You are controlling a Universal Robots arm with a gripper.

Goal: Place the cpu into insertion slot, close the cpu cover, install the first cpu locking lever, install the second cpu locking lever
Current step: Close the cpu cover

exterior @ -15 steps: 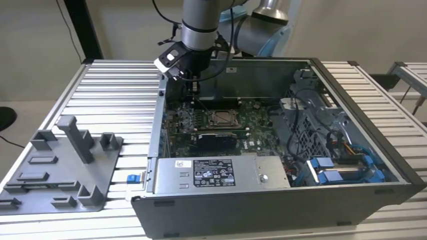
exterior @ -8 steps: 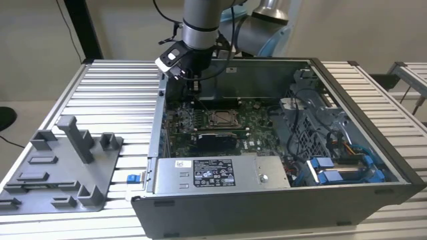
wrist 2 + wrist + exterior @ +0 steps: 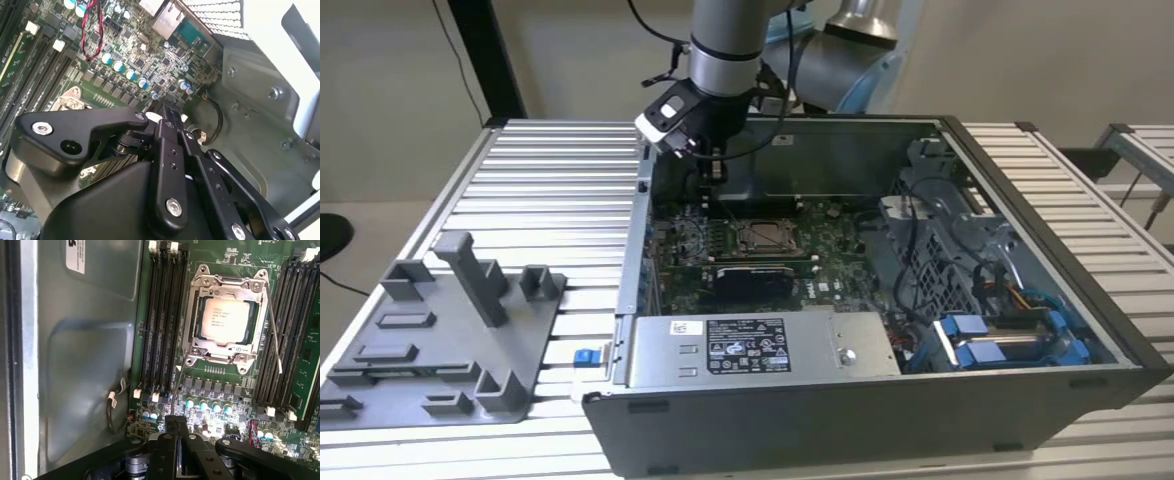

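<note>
The arm (image 3: 724, 40) points straight down into the case (image 3: 854, 420), its tool (image 3: 175, 423) closed, near the cpu (image 3: 228, 320).

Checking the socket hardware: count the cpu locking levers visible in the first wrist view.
2. One locking lever lies alongside the cpu cover; the other lever juts from the cover's opposite corner toward the tool. None seems hidden.

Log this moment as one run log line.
cpu seated | cpu cover down over it | gripper shut, empty, above motherboard | locking levers: latching unclear
</note>
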